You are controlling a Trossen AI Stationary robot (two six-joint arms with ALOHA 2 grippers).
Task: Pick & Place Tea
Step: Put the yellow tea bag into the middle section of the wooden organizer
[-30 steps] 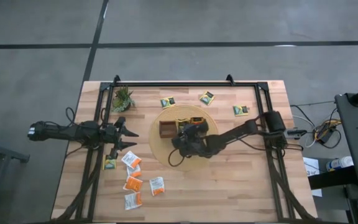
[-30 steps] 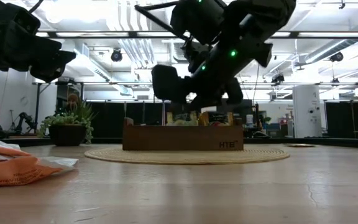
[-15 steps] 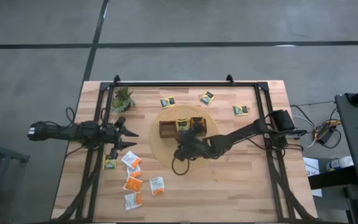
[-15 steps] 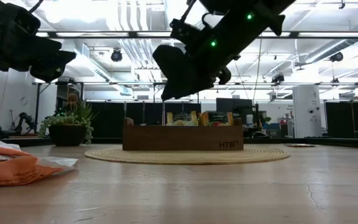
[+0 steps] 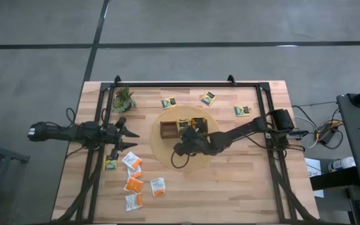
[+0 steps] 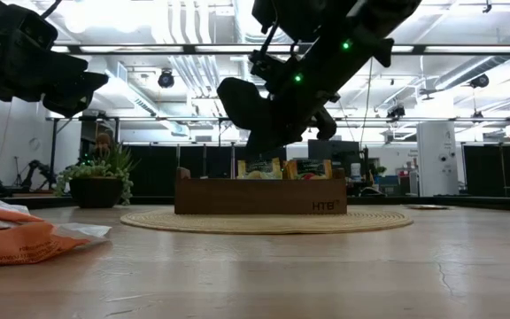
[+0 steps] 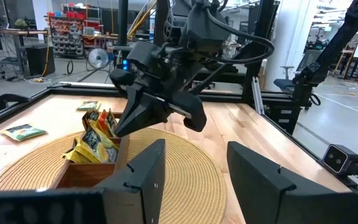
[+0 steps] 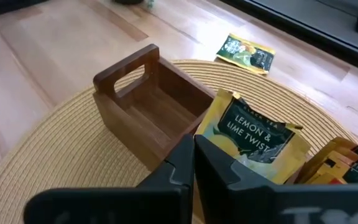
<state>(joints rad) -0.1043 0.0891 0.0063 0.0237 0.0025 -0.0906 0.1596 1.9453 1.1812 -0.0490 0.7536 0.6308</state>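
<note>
The right gripper [image 8: 193, 163], fingers shut and empty, hovers beside the wooden tray [image 5: 181, 129] where yellow sachets [image 8: 248, 138] stand filed; loose sachets [image 5: 132, 175] lie at seven o'clock, under the idle, wide-fingered left gripper [image 5: 122, 134].

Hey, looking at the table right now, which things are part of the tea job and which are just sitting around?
Part of the job:
- loose tea sachets near the left gripper
- yellow sachets along the far side
- sachets already standing in the wooden tray
- right gripper, shut over the tray

Just lying about:
- potted plant
- round woven mat
</note>
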